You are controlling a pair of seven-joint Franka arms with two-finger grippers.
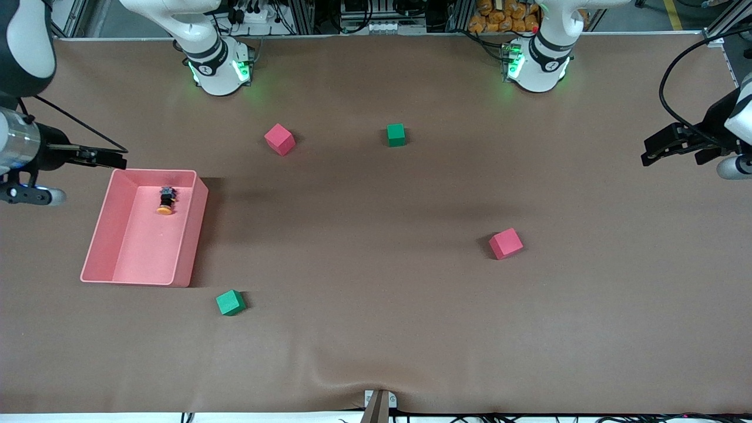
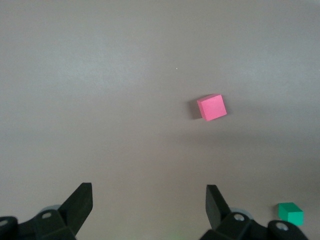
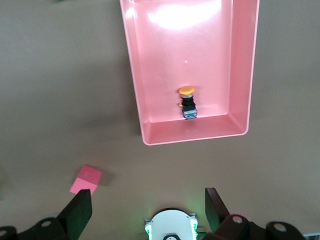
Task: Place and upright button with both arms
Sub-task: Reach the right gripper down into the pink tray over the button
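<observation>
Nearest the front camera lies a green cube [image 1: 230, 302], just off the near corner of the pink tray [image 1: 189, 235]. That tray, the largest thing on the brown table [image 1: 376, 329], sits toward the right arm's end. In it lies the button [image 1: 166, 200], on its side against the tray floor close to the tray's wall farthest from the front camera, its orange cap pointing toward that camera and its black body toward the robots' bases.

Both white arms are raised at the table's ends. From the front, the right gripper [image 1: 108, 157] hangs above the table just beside the tray's corner nearest the bases; the right wrist view shows its fingers [image 3: 80, 212] spread wide with nothing between them, and the button [image 3: 187, 102] sits well apart from them, inside the tray [image 3: 150, 75]. The left gripper [image 1: 661, 147] hangs over the table's edge at the left arm's end, far from the button, its fingers [image 2: 79, 202] likewise spread and empty.

Smaller things follow: a red cube [image 1: 506, 243] toward the left arm's side, seen also in the left wrist view [image 2: 211, 107]; another red cube [image 1: 279, 139] and a second green cube [image 1: 396, 134] nearer the bases. No legible writing or brand shows on any of them.
</observation>
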